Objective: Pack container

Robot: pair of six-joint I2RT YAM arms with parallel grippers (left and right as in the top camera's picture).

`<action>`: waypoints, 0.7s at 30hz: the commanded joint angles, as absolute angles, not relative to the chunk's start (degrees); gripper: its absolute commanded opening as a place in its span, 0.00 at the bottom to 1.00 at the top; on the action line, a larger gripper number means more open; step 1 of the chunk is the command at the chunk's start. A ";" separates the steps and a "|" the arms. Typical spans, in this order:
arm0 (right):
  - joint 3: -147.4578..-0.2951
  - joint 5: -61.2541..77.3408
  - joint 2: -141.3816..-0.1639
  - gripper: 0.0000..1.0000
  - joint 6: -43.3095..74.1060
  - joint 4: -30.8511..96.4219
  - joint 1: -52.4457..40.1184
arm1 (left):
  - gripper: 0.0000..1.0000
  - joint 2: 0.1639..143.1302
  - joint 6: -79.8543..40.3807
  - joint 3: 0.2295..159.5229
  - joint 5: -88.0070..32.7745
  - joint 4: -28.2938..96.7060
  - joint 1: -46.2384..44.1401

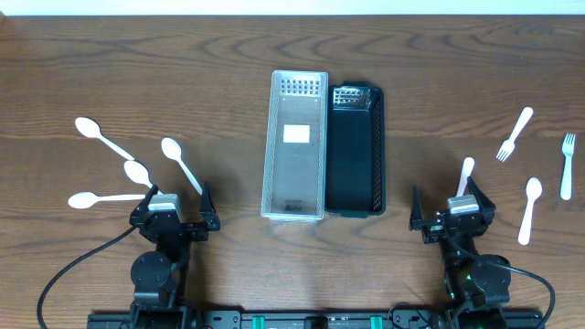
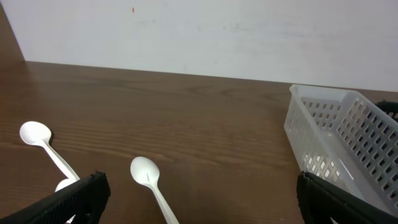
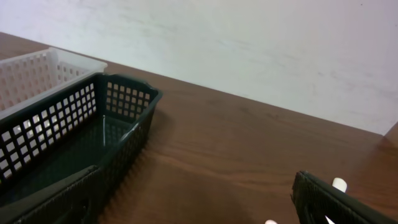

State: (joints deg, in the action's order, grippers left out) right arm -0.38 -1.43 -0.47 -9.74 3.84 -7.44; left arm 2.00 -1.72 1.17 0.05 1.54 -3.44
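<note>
A clear plastic basket [image 1: 294, 210] and a black mesh basket [image 1: 377, 155] stand side by side at the table's middle; both look empty. Several white spoons lie at the left: [image 1: 101, 139], [image 1: 180, 163], [image 1: 137, 172], [image 1: 101, 198]. At the right lie two white forks [image 1: 515, 134], [image 1: 568, 164], a spoon [image 1: 529, 208] and another utensil [image 1: 465, 175]. My left gripper [image 1: 174, 221] is open and empty near the spoons; no spoon lies between its fingers. My right gripper [image 1: 452, 219] is open and empty, right of the black basket [image 3: 93, 130].
The clear basket [image 2: 336, 130] sits to the right in the left wrist view. A white wall backs the table's far edge. Both arm bases stand at the near edge.
</note>
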 commanded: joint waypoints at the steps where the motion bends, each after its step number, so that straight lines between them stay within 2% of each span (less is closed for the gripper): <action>1: -0.30 -1.04 -0.54 0.99 -10.52 4.10 -7.90 | 0.98 2.11 -2.24 0.25 2.02 4.08 -3.62; 8: -0.30 -0.97 -0.54 0.99 -9.96 4.14 -7.90 | 0.98 2.11 -2.24 0.25 2.02 4.08 -3.62; 16: -0.32 -1.02 -0.54 0.99 3.79 1.67 -7.90 | 0.98 2.11 -2.24 0.25 2.02 4.08 -3.62; 21: -0.58 -1.04 -1.04 0.99 12.75 4.69 -7.90 | 0.98 2.11 -2.26 0.25 2.02 3.79 -3.62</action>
State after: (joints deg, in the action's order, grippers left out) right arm -0.38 -1.39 -0.60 4.73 4.01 -7.46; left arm 2.00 -1.72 1.17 0.05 1.50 -3.44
